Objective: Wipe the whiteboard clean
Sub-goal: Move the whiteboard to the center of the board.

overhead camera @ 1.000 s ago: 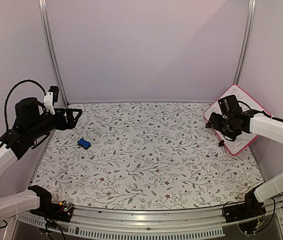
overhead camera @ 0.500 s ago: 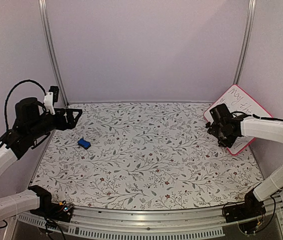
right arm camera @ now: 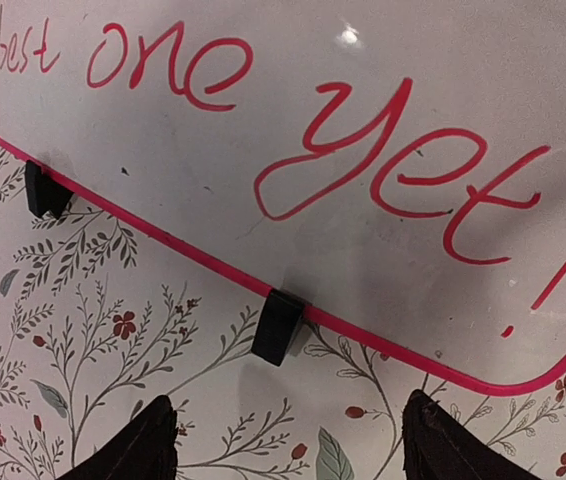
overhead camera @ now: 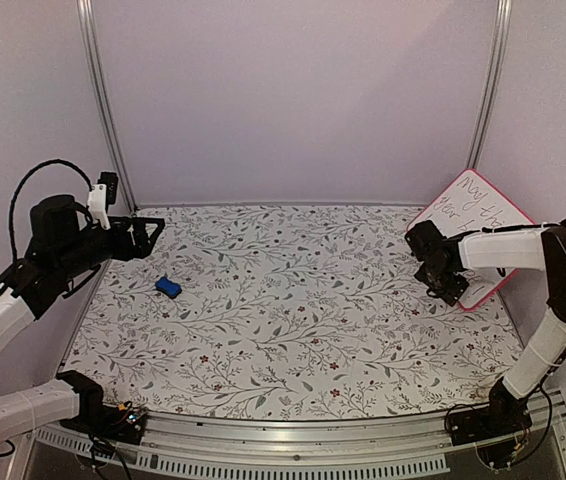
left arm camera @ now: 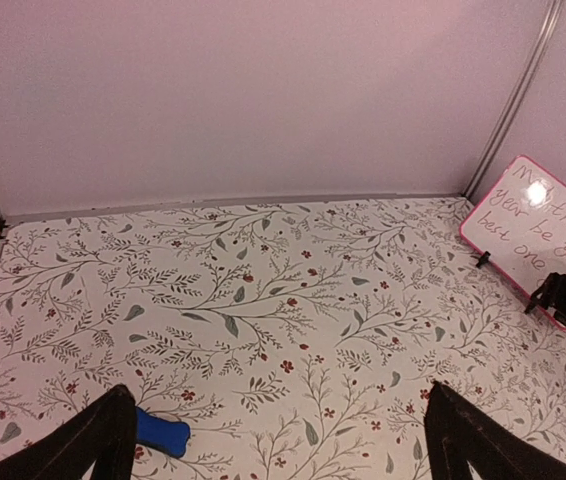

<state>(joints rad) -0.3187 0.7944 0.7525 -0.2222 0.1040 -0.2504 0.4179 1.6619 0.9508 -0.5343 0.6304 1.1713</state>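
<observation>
Top ext. view: I read the left arm raised over the table's [overhead camera: 293, 340] far-left part, elbow bent, forearm roughly level. The left gripper [overhead camera: 149, 236] points toward centre with jaws apart and nothing in them. A blue eraser block [overhead camera: 168, 287] lies on the floral surface just below and in front of it, not touching. The right arm reaches far right, forearm roughly level, wrist bent down. The right gripper [overhead camera: 447, 288] sits low at the near lower edge of the whiteboard [overhead camera: 468, 205]. The board stands at the far-right corner by the side wall, tilted back; contact w/ wall: cannot tell.

Left wrist view: both fingers [left arm camera: 103, 440] spread wide at the frame bottom, eraser beside the left one. It shows the board face-on w/ red handwriting, which the top view shows legibly only in part.

Right wrist view: close-up only here. Red script reads "best one yet!", w/ pink-red frame and two black feet [right arm camera: 278, 327] on the table. The right fingers [right arm camera: 133, 445] are apart, clear of the board, gripping nothing.
</observation>
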